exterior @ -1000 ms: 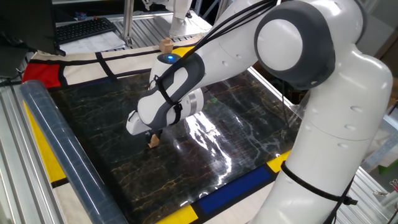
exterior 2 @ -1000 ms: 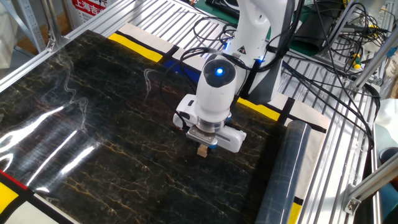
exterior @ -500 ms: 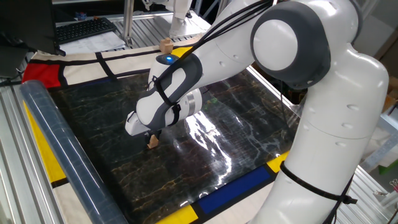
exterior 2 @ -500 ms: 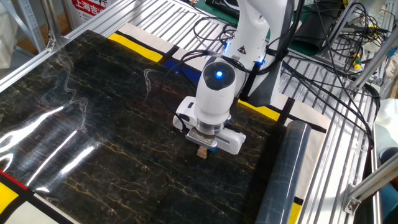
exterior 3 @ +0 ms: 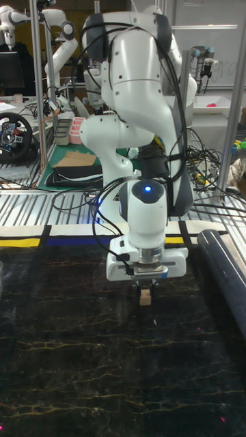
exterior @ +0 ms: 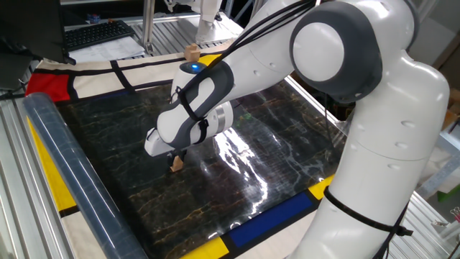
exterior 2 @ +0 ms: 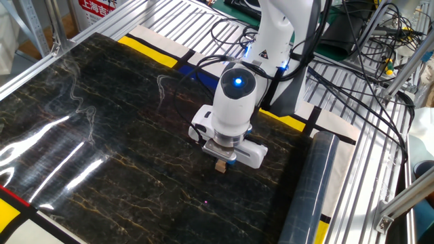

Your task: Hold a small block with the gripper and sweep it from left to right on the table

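Jaws were pinching the block (exterior 3: 145,297) from above, its bottom at or just off the table (exterior 2: 102,183) (hard to tell which). The gripper (exterior 3: 145,288) hung near the plastic roll (exterior 2: 308,196), holding still, with no sweep under way. Next move would need a steady sideways drag, keeping the block low and the grip tight.

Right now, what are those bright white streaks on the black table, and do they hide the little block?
They are glare from lights on the glossy table. In one fixed view the streaks lie just right of the small block, which stays clear under the gripper. In the other fixed view they sit far to the left. The tall fixed view is dim, with almost no glare.
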